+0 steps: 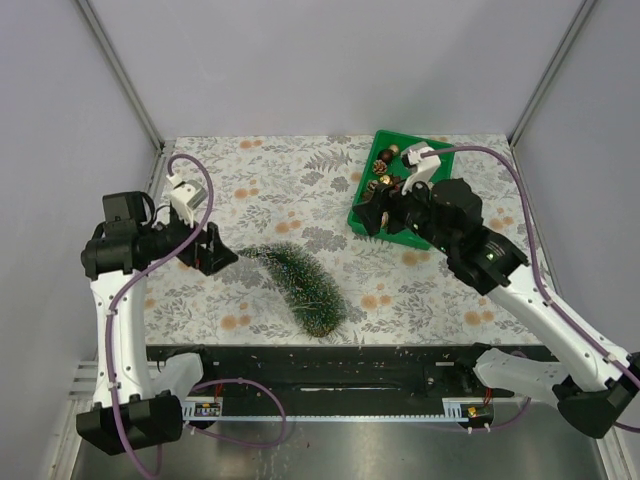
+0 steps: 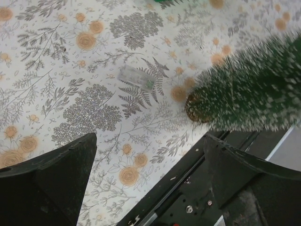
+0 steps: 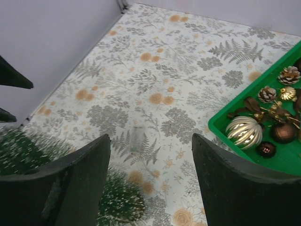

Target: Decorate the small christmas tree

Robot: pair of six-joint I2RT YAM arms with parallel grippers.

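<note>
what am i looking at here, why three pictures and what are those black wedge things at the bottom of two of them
It is one moment seen by three cameras. The overhead picture shows two white robot arms bolted at the table's near edge. The other two pictures come from cameras on the wrists, so the black wedges are each arm's own fingers: the left gripper and the right gripper. Both stand open and hold nothing. On the flowered tablecloth stands the small christmas tree, its wooden base showing in the left wrist view. At the far right sits a green tray of ornaments, including a striped gold bauble and pine cones.
</note>
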